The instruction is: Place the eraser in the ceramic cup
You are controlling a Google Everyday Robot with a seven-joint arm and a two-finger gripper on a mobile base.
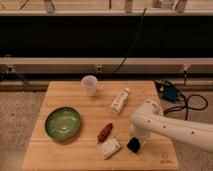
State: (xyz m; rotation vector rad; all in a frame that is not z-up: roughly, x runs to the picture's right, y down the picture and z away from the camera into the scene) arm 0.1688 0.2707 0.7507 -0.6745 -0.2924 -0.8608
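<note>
Where the white arm bends down over the front right of the counter (65, 97), the hand (138, 136) sits right above the eraser (133, 145), a small black block lying on the wood just beside a white packet (108, 148). I cannot tell whether the hand grips it. The pale ceramic cup (89, 84) stands upright near the back edge, well apart from the eraser.
</note>
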